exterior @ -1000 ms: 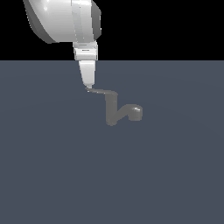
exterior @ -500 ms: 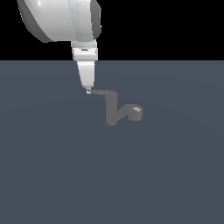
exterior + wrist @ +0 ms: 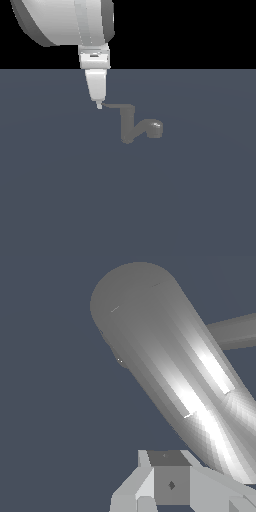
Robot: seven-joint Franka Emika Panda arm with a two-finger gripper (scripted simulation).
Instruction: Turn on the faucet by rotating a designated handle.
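Note:
The faucet [image 3: 128, 129] is a dull grey upright post with a short spout ending in a rounded knob [image 3: 155, 128] towards the exterior view's right. Its handle [image 3: 118, 106] is a thin grey lever jutting from the post's top towards the exterior view's left. My gripper [image 3: 99, 105] hangs from the white arm, and its narrow tip touches the handle's pointed end. The fingers look pressed together with nothing between them. In the wrist view the gripper [image 3: 169, 476] sits against a large grey faucet part [image 3: 165, 356] seen very close; I cannot tell which part.
The faucet stands on a flat dark blue-grey floor [image 3: 125, 200]. The bulky white arm [image 3: 65, 20] fills the exterior view's upper left, above the handle's end.
The gripper tip has moved slightly down in the exterior view. The handle's end has followed it, so the lever now lies flatter across the picture.

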